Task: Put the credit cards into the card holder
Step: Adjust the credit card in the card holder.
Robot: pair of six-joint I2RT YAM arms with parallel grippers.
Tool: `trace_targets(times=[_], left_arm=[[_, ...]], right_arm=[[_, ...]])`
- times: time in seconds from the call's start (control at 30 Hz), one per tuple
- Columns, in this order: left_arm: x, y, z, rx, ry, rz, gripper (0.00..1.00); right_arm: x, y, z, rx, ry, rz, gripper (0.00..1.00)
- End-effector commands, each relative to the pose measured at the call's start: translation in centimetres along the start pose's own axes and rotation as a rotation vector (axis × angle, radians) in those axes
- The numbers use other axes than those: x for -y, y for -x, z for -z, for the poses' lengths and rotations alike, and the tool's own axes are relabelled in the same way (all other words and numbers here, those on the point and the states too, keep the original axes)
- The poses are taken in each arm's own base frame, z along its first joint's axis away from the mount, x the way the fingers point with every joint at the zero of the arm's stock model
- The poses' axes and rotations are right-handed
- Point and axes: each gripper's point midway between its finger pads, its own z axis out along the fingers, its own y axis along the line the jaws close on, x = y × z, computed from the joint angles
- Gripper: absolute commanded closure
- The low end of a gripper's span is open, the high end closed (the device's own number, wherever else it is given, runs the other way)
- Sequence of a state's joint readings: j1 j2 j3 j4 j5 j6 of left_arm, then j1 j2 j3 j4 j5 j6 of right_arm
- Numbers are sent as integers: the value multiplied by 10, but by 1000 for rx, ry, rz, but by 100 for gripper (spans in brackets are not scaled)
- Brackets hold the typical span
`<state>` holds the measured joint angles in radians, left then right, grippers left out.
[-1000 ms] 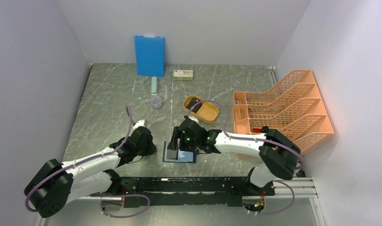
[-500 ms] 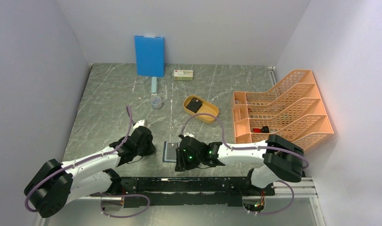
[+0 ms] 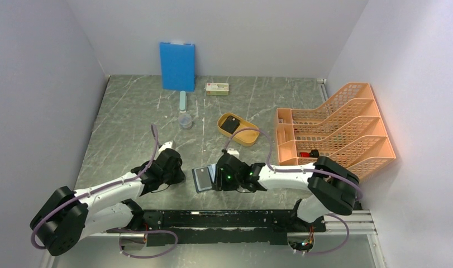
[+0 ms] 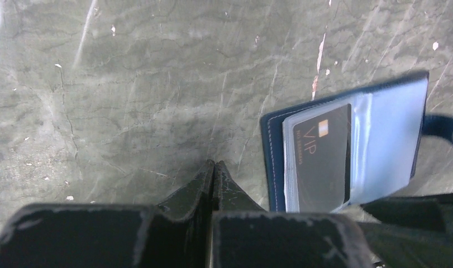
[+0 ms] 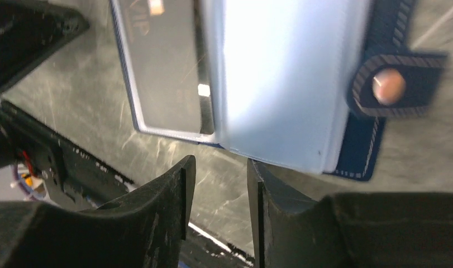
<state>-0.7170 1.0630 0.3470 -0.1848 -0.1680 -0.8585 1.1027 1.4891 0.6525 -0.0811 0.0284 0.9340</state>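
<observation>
The card holder [image 3: 202,178] lies open on the table near the front edge, dark navy outside with pale blue sleeves. A black VIP card [image 4: 319,157] sits in its left sleeve, and it also shows in the right wrist view [image 5: 162,61]. The snap tab [image 5: 400,86] sticks out on the holder's right side. My right gripper [image 5: 218,167] is open and empty, low at the holder's near edge [image 5: 280,84]. My left gripper [image 4: 214,166] is shut and empty, on the table just left of the holder [image 4: 271,156]. A dark flat card [image 3: 230,124] lies in the yellow tray.
The yellow oval tray [image 3: 247,135] stands behind the holder. An orange file rack [image 3: 335,131] fills the right side. A blue board [image 3: 177,66], a small box [image 3: 217,88], a pale stick [image 3: 182,100] and a clear cup [image 3: 185,120] are at the back.
My right gripper has come down and shifted, ending at the holder's right side. The holder has turned a little. My left arm has barely moved.
</observation>
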Motion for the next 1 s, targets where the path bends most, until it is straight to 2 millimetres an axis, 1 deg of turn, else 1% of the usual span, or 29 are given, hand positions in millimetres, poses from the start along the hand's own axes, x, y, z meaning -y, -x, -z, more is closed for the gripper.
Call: trace_targets(times=[0.0, 0.13, 0.23, 0.33, 0.43, 0.47, 0.53, 0.63, 0.7, 0.73, 0.8, 0.87, 0.9, 0.97], left_arm=[[-8, -10, 0, -56, 30, -31, 95], [-6, -8, 0, -44, 23, -31, 95], [-3, -5, 1, -35, 11, -36, 95], [7, -2, 2, -28, -35, -49, 95], [23, 1, 3, -27, -111, -52, 95], [29, 1, 4, -29, -139, -51, 95], [37, 0, 4, -39, -179, -42, 95], [41, -3, 3, -54, -198, -35, 95], [41, -5, 1, -65, -198, -30, 95], [40, -7, 0, -72, -195, -27, 95], [39, -10, -2, -81, -194, -25, 95], [37, -12, -4, -89, -186, -22, 95], [36, -13, -5, -92, -180, -23, 95], [35, -15, -6, -98, -177, -24, 95]], right_arm=[[11, 19, 5, 75, -30, 21, 56], [-4, 23, 22, 87, 31, 74, 54], [-18, 37, 44, 139, 76, 109, 51], [-32, 56, 63, 211, 106, 125, 46], [-37, 72, 69, 280, 103, 83, 42], [-43, 76, 70, 298, 126, 70, 42], [-53, 81, 66, 311, 160, 47, 41], [-65, 86, 56, 311, 191, 14, 37], [-63, 89, 45, 311, 155, -19, 37], [-57, 91, 39, 310, 118, -35, 38], [-44, 93, 28, 299, 41, -59, 45], [-31, 95, 18, 286, -9, -71, 56], [-26, 95, 15, 280, -26, -72, 61], [-16, 94, 9, 272, -62, -72, 68]])
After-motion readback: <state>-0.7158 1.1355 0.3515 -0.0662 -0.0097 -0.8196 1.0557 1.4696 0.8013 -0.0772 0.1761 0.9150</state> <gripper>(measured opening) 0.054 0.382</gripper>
